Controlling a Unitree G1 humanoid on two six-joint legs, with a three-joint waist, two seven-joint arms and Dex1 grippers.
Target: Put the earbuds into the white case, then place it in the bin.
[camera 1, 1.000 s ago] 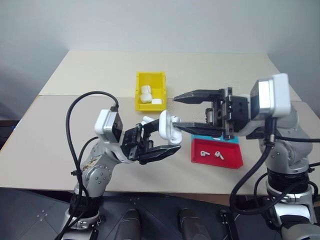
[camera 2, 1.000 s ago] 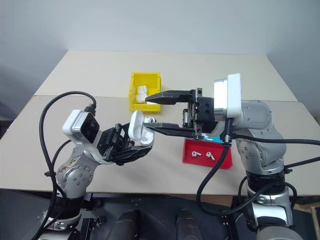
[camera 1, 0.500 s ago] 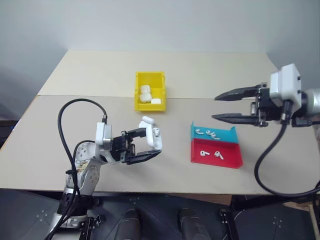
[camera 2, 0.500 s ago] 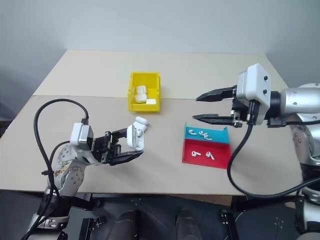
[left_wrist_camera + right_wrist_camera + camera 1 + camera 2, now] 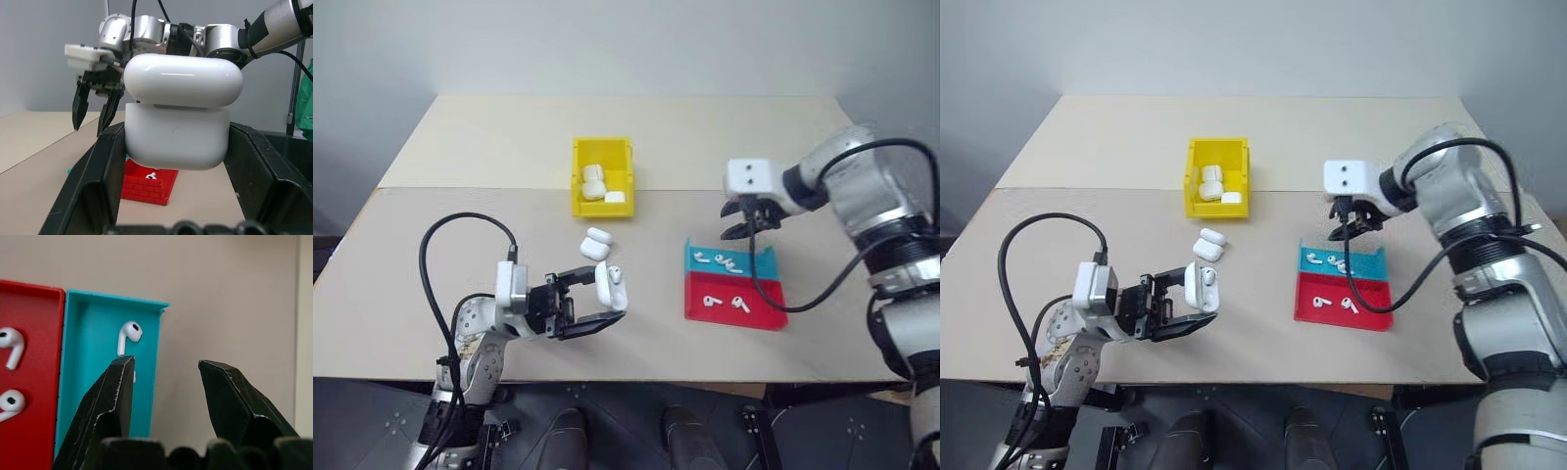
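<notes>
My left gripper [image 5: 605,305] is shut on a white case [image 5: 608,290], held upright well above the table's near middle part, its lid [image 5: 183,80] hinged up. A small white piece that looks like an earbud [image 5: 1207,279] pokes from its top. Beyond it, a second white case [image 5: 596,243] lies on the table. The yellow bin [image 5: 602,209] stands further back with several cases inside. My right gripper [image 5: 166,369] is open and points down over the far edge of the teal tray [image 5: 93,396], where earbuds [image 5: 128,335] lie. More earbuds [image 5: 741,305] rest in the red tray [image 5: 766,305].
The teal tray [image 5: 760,264] and the red tray sit side by side at the right of the table, the red one nearer to me. A black cable loops from my left arm [image 5: 460,240]. A seam [image 5: 460,188] runs across the tabletop behind the bin's front.
My right gripper swung away from the case, out to the right and down, and now points at the teal tray. My left gripper sank a little with the case in it.
</notes>
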